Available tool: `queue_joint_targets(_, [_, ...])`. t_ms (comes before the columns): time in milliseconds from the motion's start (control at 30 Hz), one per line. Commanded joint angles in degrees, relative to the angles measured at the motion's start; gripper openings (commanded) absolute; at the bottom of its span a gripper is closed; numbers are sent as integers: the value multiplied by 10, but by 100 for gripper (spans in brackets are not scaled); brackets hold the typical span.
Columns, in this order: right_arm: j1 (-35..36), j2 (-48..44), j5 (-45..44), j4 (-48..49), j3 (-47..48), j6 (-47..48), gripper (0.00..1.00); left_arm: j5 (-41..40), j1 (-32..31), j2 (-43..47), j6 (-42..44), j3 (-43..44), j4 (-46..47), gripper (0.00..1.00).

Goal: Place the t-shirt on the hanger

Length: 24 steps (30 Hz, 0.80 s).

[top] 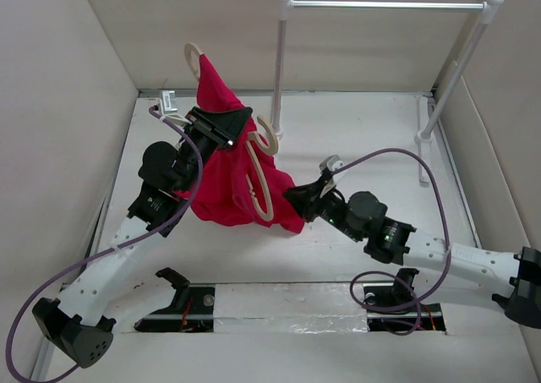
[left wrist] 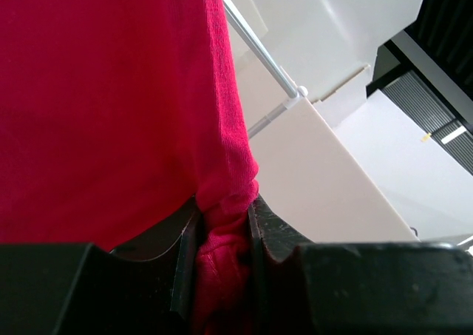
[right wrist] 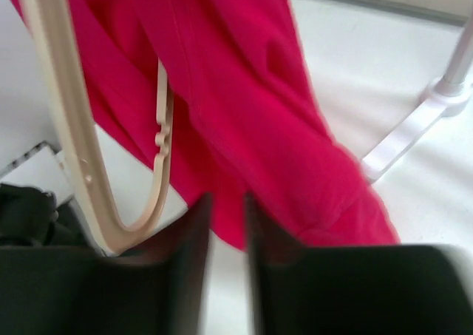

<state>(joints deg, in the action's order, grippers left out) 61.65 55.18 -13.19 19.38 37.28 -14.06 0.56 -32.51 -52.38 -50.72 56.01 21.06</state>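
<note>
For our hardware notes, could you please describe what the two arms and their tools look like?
Both the left arm and right arm have white links with black joint housings. A purple cable runs along each. The left tool and right tool have blocky black fingers.

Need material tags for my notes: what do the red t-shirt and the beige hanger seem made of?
Bright red soft t-shirt: knit cloth, matte; fine ribbed weave and limp folds. Slim pale beige curved hanger: probably moulded plastic, smooth, faint sheen, small moulded notches.
</note>
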Motion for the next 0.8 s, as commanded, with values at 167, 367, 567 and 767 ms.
queue_joint_targets(167, [10,47,-19,44,5,63,50,27,2,23,-25,13,50,0])
queue_joint_targets(367, [4,108,-39,0,56,84,50,32,2,24,-32,9,51,0])
queue_joint_targets(567, [4,156,-58,21,71,78,49,34,2,24,-33,8,54,0])
queue_joint_targets(767, [4,170,-110,34,78,64,0,43,2,25,-39,5,57,0])
